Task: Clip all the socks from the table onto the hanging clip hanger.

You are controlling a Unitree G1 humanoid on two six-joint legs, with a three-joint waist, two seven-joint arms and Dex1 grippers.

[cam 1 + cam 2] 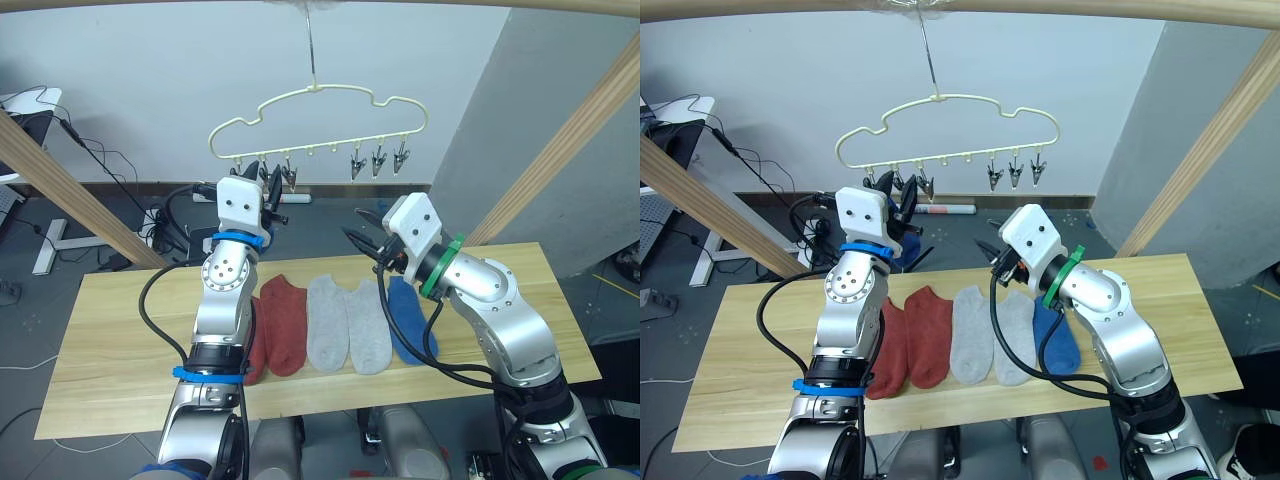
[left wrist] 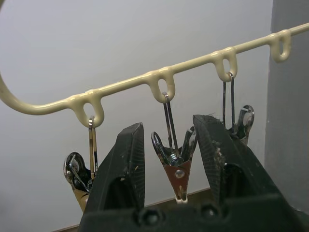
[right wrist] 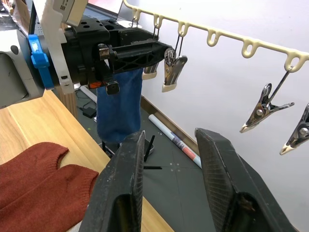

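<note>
Wooden table [image 1: 120,330] up front holds five socks in a row: two rust-red socks [image 1: 280,325], two grey socks [image 1: 345,322], one blue sock [image 1: 408,322]. Right gripper [image 3: 169,145] hovers above the blue one, fingers spread, nothing in them. Left gripper [image 2: 169,140] at about the same height, fingers apart either side of a metal clip [image 2: 176,166]. Second blue sock [image 3: 119,108] dangles by that gripper. Behind hangs the clip hanger [image 1: 318,125], against a white wall [image 1: 150,70].

The light wooden table [image 1: 120,330] bears five socks side by side: two rust-red socks [image 1: 283,325], two grey socks [image 1: 345,325], one blue sock [image 1: 408,325].
</note>
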